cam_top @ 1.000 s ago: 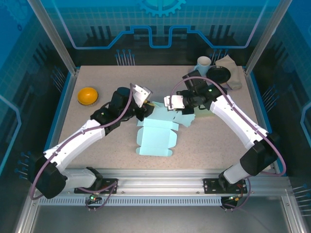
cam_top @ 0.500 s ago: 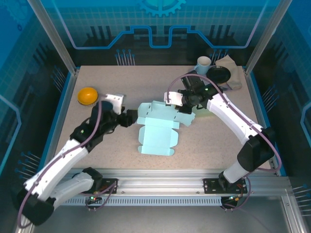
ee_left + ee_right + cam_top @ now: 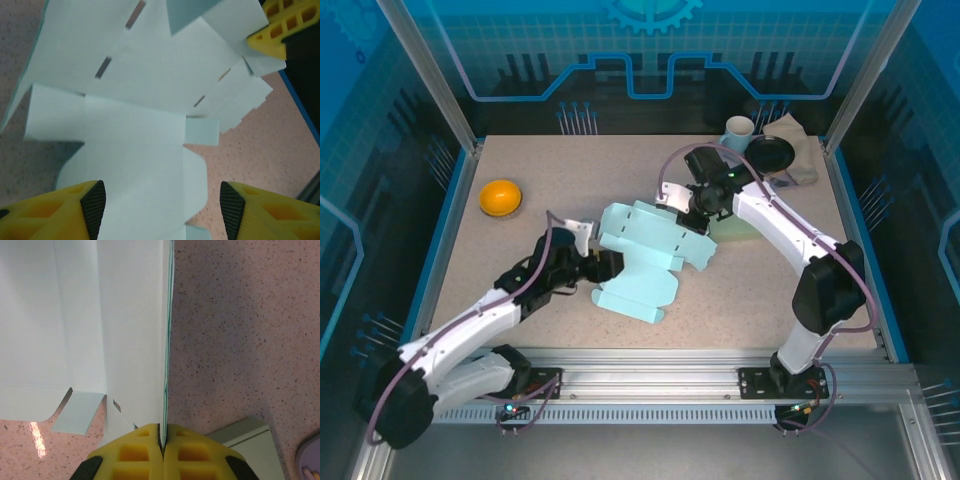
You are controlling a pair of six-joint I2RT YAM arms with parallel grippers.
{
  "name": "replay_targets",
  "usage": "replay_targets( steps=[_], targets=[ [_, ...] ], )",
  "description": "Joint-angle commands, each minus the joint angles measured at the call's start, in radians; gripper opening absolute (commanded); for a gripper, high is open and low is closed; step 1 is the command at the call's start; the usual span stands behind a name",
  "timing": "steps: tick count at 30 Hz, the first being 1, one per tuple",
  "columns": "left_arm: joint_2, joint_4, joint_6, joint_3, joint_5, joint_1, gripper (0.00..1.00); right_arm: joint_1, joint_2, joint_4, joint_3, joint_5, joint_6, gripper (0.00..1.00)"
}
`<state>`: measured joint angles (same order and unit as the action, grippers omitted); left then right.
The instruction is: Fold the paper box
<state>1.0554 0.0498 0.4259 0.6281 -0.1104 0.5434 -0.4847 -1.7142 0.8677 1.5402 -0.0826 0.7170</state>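
**1. Box.** The box (image 3: 645, 262) lies unfolded near the centre of the table (image 3: 520, 160). It is a pale blue die-cut sheet with slots and tabs. Its near panel rests on the surface. The far panels, at 12 o'clock, look raised, and one stands edge-on in the right wrist view.

**2. Left claw.** The left claw (image 3: 607, 266) sits at the 9 o'clock edge of the box. Its jaws are spread wide and hold nothing. In the left wrist view, the two pads (image 3: 93, 207) straddle a flat panel beneath them. Whether they touch the sheet cannot be determined.

**3. Right claw.** The right claw (image 3: 692, 214) sits at the 1 o'clock corner of the box, clamped on a box panel. In the right wrist view, the sheet's edge runs straight into the seam between the yellow fingers (image 3: 135, 452).

**4. Surroundings.**
- An orange bowl (image 3: 500, 196) stands at 10 o'clock from the box, well apart.
- A cup (image 3: 740, 130), a black dish (image 3: 772, 155) and a cloth (image 3: 798, 150) occupy the table's 1 o'clock corner.
- A pale slab (image 3: 735, 232) lies just beside the box at 3 o'clock.
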Motion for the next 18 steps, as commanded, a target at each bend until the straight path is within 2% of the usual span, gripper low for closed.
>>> replay_targets(
  steps=[1, 7, 10, 15, 18],
  targets=[
    [0.090, -0.069, -0.118, 0.065, 0.080, -0.003, 0.66, 0.005, 0.008, 0.001, -0.031, -0.036, -0.019, 0.00],
    [0.199, -0.049, -0.226, 0.137, 0.170, -0.063, 0.69, 0.004, 0.024, -0.012, -0.067, -0.049, 0.002, 0.00],
    [0.237, -0.007, -0.233, 0.165, 0.144, -0.094, 0.70, 0.006, 0.033, -0.016, -0.069, -0.059, 0.002, 0.00],
    [0.273, -0.014, -0.198, 0.148, 0.064, -0.098, 0.71, 0.011, 0.043, -0.024, -0.065, -0.083, -0.008, 0.00],
    [0.295, -0.005, -0.187, 0.128, 0.071, -0.097, 0.72, 0.021, 0.050, -0.030, -0.065, -0.121, -0.017, 0.00]
  ],
)
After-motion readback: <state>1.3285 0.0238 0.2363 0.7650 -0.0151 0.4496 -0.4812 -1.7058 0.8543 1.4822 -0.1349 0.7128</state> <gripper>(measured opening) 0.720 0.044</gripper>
